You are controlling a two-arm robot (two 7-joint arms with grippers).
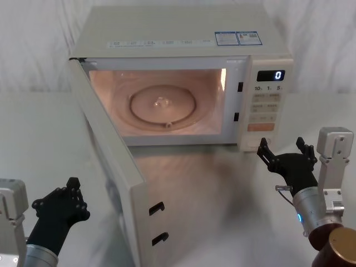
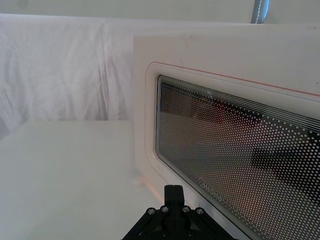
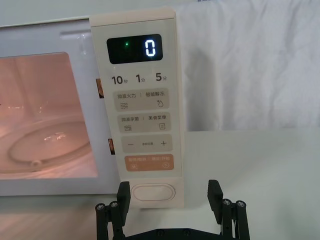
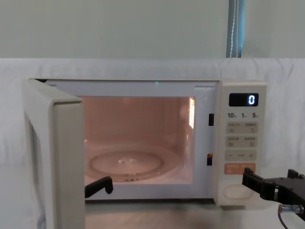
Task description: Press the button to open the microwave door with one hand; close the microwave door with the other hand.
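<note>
The microwave door (image 1: 114, 167) stands swung wide open on the table (image 1: 222, 211); the right gripper (image 3: 170, 197), jaws wide and empty, hovers just before the button (image 3: 152, 192); the left gripper (image 1: 67, 197), jaws' spread unclear, sits beside the door's outer face.

"0" on display (image 3: 134, 49); "10 1 5" keys (image 3: 138, 78)

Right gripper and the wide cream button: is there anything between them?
Nothing. In the right wrist view the open right gripper faces the button with only bare air between.
</note>
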